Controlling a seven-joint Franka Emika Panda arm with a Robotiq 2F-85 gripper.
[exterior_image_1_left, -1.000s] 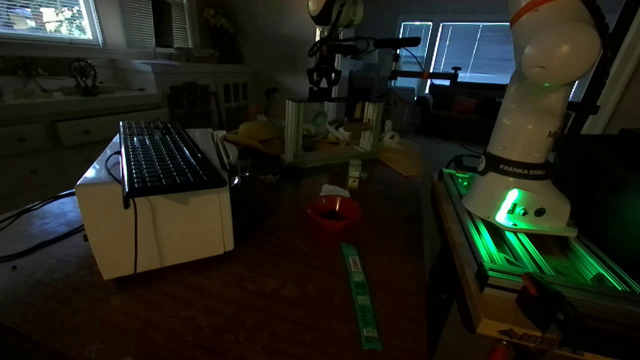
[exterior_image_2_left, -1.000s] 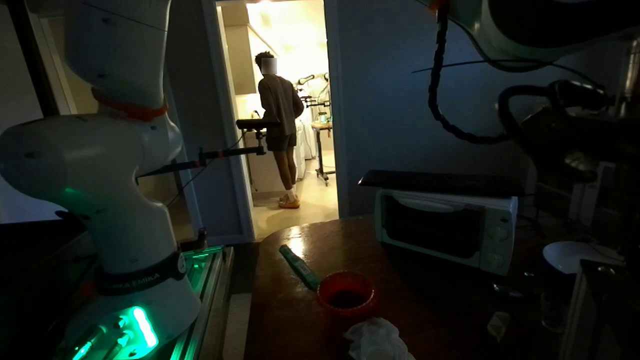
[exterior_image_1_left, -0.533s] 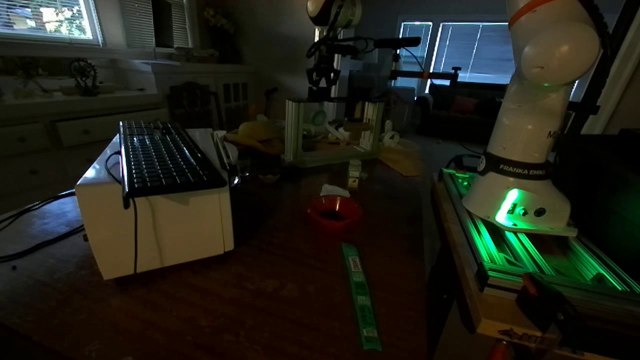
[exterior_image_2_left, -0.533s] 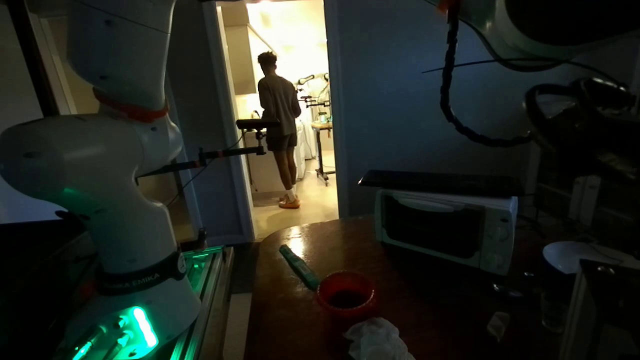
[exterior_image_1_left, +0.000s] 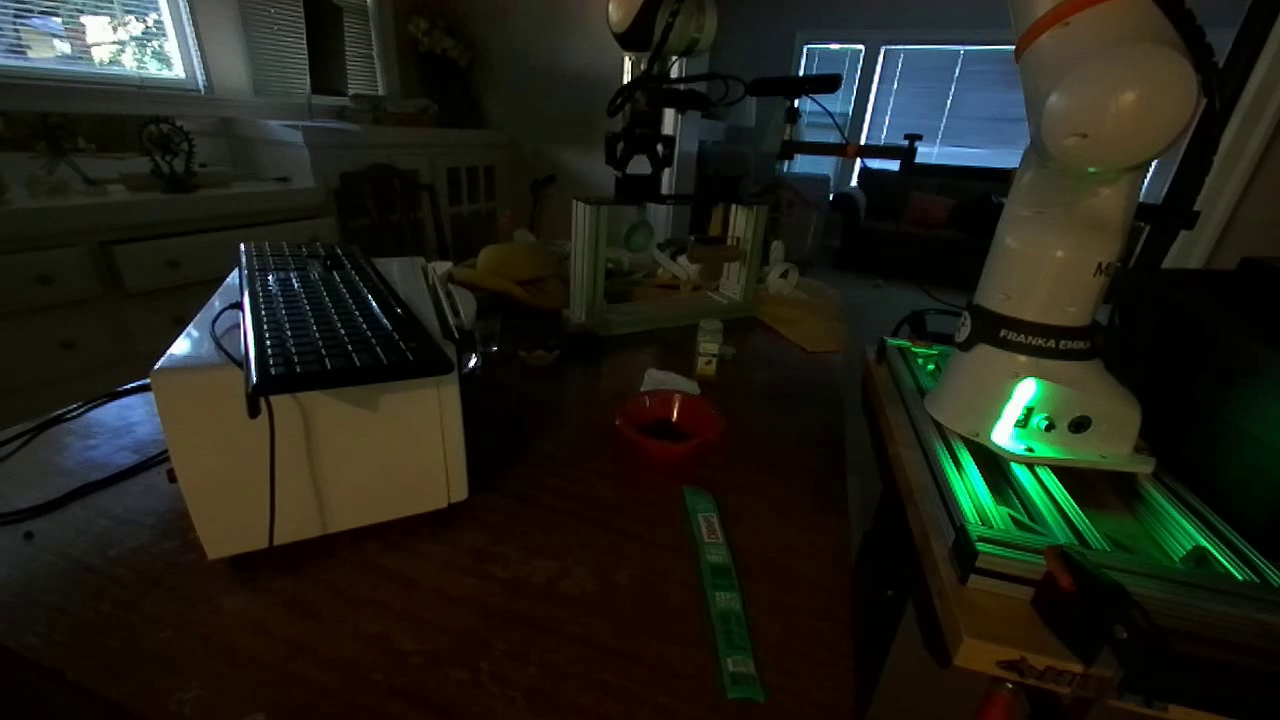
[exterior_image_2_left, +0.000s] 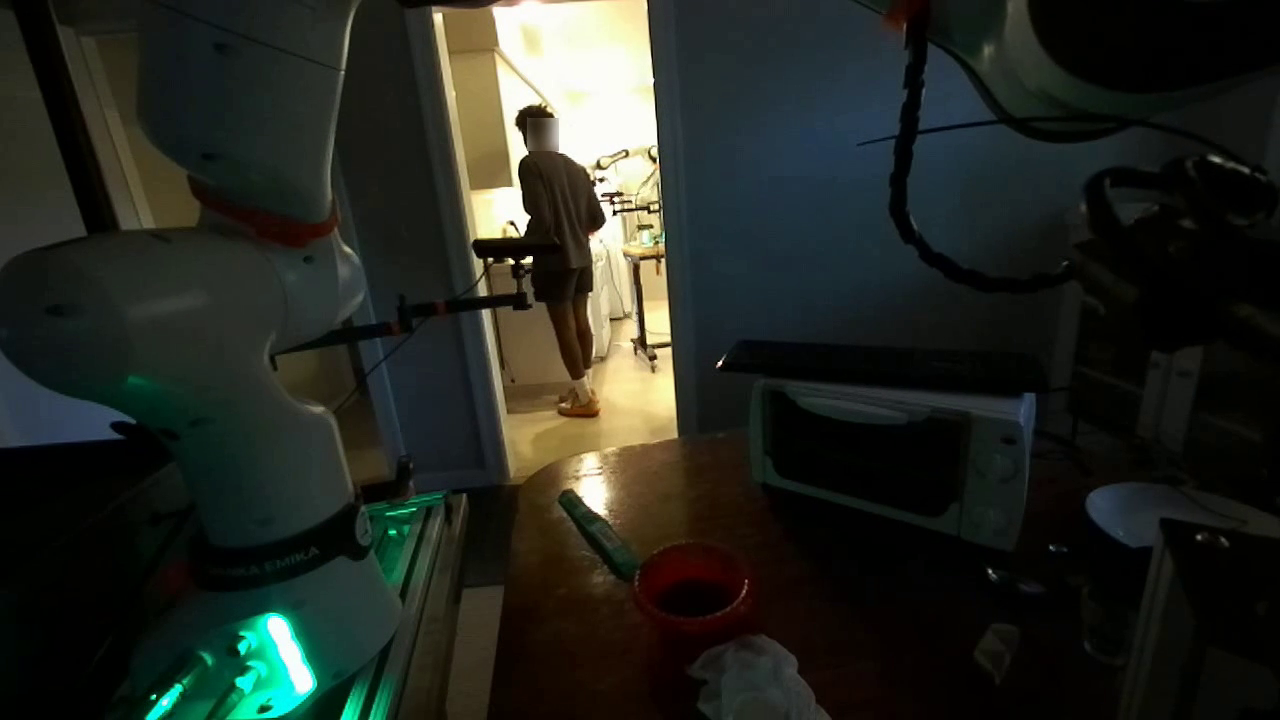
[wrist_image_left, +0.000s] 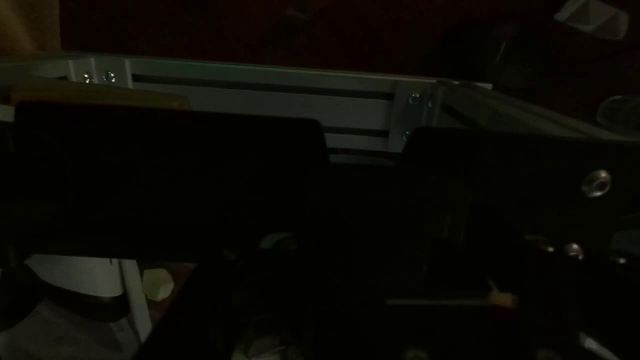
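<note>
My gripper (exterior_image_1_left: 640, 167) hangs over the metal frame (exterior_image_1_left: 587, 265) at the table's far end, in an exterior view. Its fingers stand apart, and a paler patch of background shows between them. Right under the fingertips is a dark block (exterior_image_1_left: 640, 188) at the top of the frame; whether they touch it I cannot tell. In the wrist view the frame's grey rail (wrist_image_left: 260, 105) crosses behind big black shapes. It is too dark there to part the fingers from what lies below. Several pale things (exterior_image_1_left: 675, 265) lie inside the frame.
A red bowl (exterior_image_1_left: 668, 425), a green packet (exterior_image_1_left: 722, 590) and crumpled white material (exterior_image_2_left: 755, 680) lie along the table. A keyboard (exterior_image_1_left: 330, 310) tops the white toaster oven (exterior_image_2_left: 890, 450). Near the frame are a small bottle (exterior_image_1_left: 708, 350) and a white plate (exterior_image_2_left: 1150, 505). A person (exterior_image_2_left: 560, 215) stands beyond the doorway.
The fingers have spread from a closed-in shape. The arm has drifted slightly, leftward in an exterior view and rightward in the opposite one. The dark block and the table things have stayed put.
</note>
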